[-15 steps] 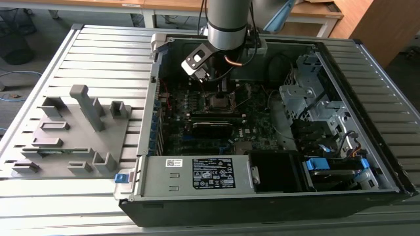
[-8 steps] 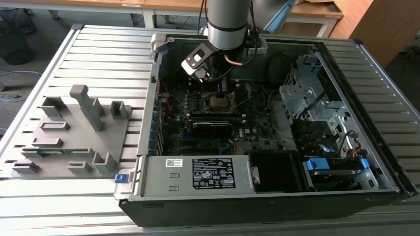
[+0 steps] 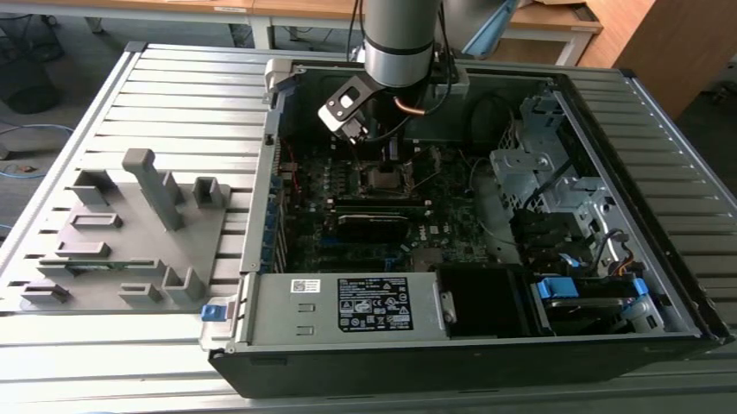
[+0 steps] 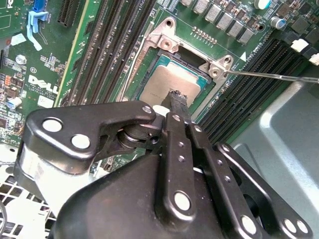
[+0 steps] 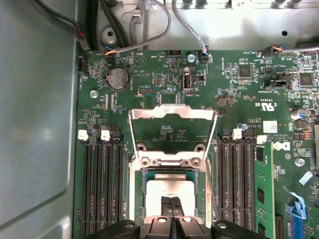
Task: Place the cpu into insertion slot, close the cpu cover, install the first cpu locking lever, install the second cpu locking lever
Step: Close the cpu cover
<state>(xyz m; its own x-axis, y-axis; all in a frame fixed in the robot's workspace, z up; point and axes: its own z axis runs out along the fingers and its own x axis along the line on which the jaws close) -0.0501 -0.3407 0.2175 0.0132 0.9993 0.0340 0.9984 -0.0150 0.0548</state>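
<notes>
You have the slatted table (image 3: 173, 95) carrying the open computer case (image 3: 461, 366), with the motherboard (image 5: 149, 74) facing up. The cpu cover (image 5: 147, 114) stands flipped open behind the socket. The cpu (image 5: 172, 186) lies in the insertion slot, so that step looks done. The cover and both levers are not yet done; one locking lever (image 4: 269, 76) sticks out unlatched. Your tool (image 5: 172, 206) has its fingers together, tips right at the cpu's top.
</notes>
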